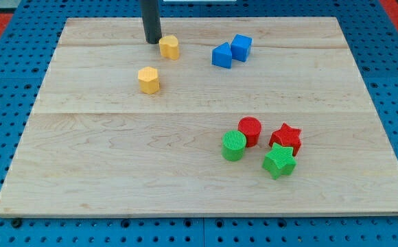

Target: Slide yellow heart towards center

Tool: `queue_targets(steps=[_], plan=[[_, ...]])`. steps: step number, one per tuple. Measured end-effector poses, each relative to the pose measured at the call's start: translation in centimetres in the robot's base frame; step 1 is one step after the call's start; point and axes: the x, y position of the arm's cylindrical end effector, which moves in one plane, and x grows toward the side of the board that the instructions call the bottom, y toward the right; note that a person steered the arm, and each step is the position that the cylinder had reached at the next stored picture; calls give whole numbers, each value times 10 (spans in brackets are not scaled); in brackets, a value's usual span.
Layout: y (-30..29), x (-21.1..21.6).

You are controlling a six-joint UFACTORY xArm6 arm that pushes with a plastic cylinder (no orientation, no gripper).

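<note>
The yellow heart (169, 46) lies near the view's top, left of the middle of the wooden board (116, 158). My tip (151, 41) is right beside it on its left, very close or touching; I cannot tell which. A second yellow block, a hexagon (148, 79), lies a little below and to the left of the heart.
A blue triangle (221, 55) and a blue cube (241, 47) touch each other right of the heart. A red cylinder (250, 130), red star (285, 139), green cylinder (233, 145) and green star (279, 162) cluster at the lower right.
</note>
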Motion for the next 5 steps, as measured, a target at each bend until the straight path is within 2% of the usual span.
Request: queue_targets(steps=[1,3,4,5], plan=[[8,-9],[13,37],[23,14],[34,19]])
